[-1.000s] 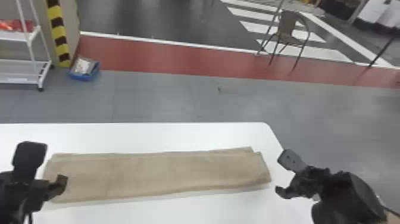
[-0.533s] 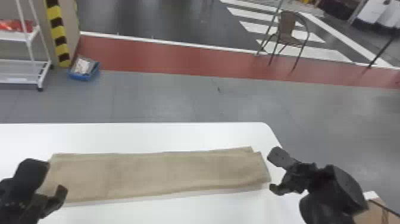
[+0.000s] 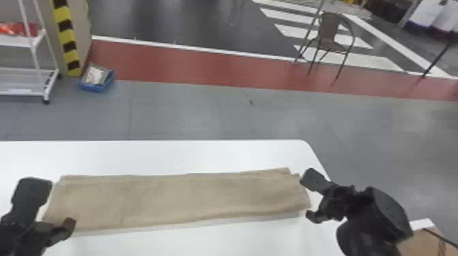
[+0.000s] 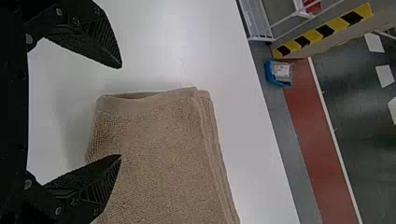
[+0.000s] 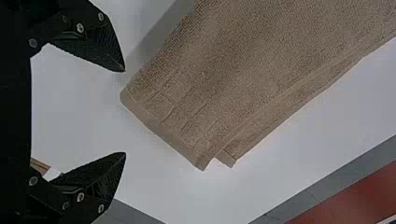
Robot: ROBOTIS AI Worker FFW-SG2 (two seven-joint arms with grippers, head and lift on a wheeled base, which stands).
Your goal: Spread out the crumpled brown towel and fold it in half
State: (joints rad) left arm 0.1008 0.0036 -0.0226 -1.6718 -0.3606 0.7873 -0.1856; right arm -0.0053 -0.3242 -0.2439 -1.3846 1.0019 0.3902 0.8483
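My left gripper (image 4: 121,111) and right gripper (image 5: 125,112) were open near opposite ends of the brown towel (image 3: 180,201), a folded strip on the table (image 3: 204,155). Squaring its offset layer (image 5: 226,159), I judged, required a light edge pinch without dragging the fold.

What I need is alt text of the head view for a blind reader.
A brown towel, folded into a long strip, lies on a white table, with the robot's open left gripper at its left end and open right gripper at its right. A chair stands beyond.
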